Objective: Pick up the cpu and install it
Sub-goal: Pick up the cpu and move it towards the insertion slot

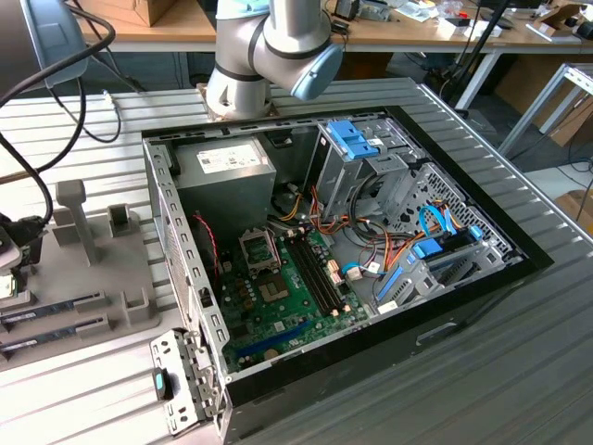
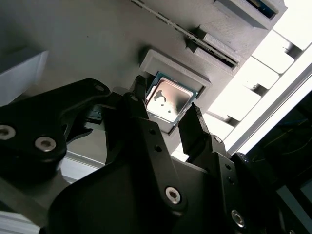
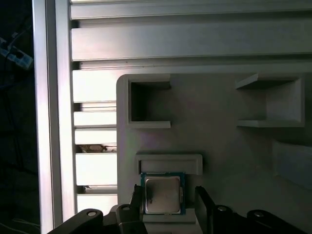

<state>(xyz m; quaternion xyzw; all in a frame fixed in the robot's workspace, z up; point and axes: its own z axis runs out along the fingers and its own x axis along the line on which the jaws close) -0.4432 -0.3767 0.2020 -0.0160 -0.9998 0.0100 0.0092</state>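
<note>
My end effector [image 3: 168,201] is spread astride the cpu [image 3: 163,194], near the edge of the grey holder [image 3: 219,139]. Closing off-centre could tilt it loose.

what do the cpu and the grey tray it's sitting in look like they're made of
The cpu: silvery metal top plate, smooth and slightly reflective in both wrist views; the thin green rim looks like circuit board. The grey tray: probably plastic, since it is matte, evenly coloured, with moulded pockets.
</note>
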